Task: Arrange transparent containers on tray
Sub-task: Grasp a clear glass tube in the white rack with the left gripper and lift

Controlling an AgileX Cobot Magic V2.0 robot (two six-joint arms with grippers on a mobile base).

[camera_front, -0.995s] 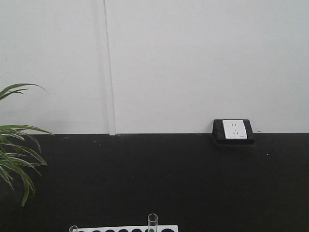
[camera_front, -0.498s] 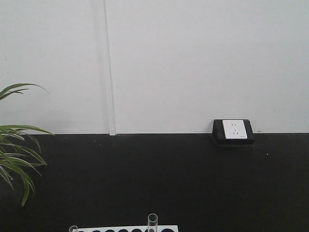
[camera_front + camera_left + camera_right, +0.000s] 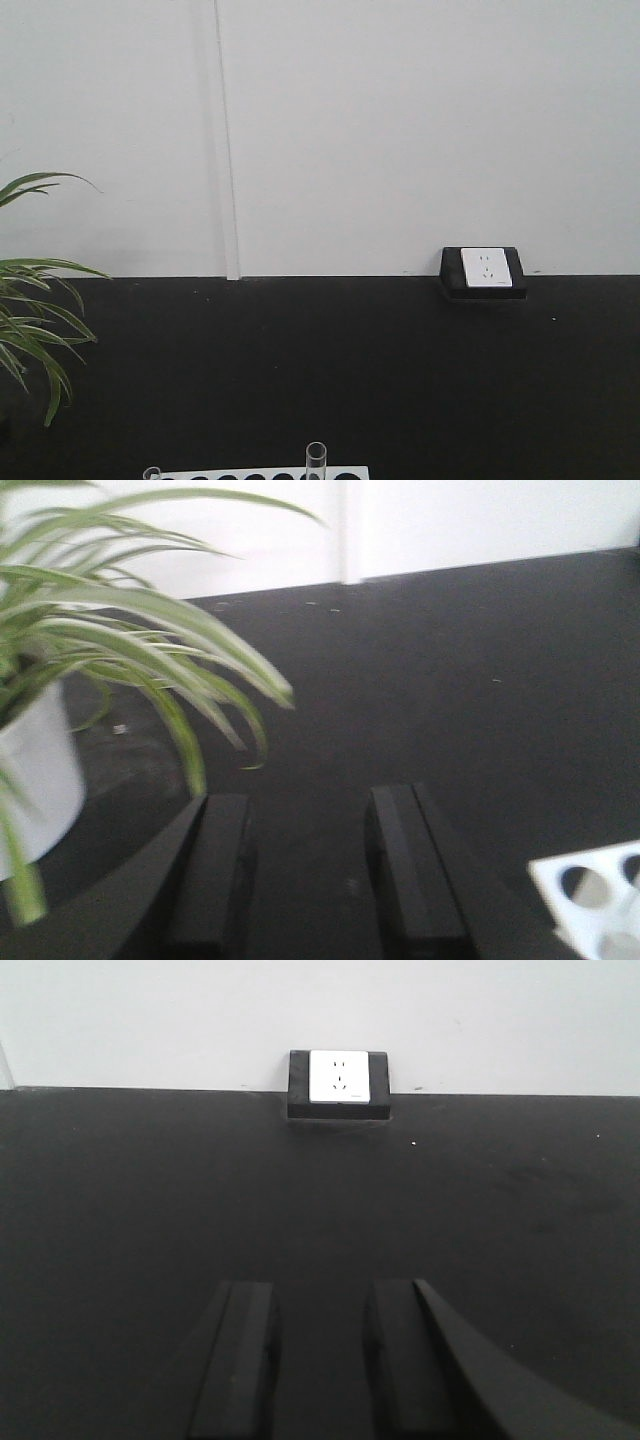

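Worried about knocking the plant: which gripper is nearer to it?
Left. The left gripper has the plant just ahead-left; the right gripper faces the wall socket, no plant in view.

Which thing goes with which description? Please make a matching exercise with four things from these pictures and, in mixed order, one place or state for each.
Things
1. test tube
2. wall socket
3. plant
4. left gripper

Descriptions
A. open, with nothing between the fingers
B. standing upright at the white rack
C. at the foot of the white wall
D. growing in a white pot

Pairs: 1-B, 2-C, 3-D, 4-A
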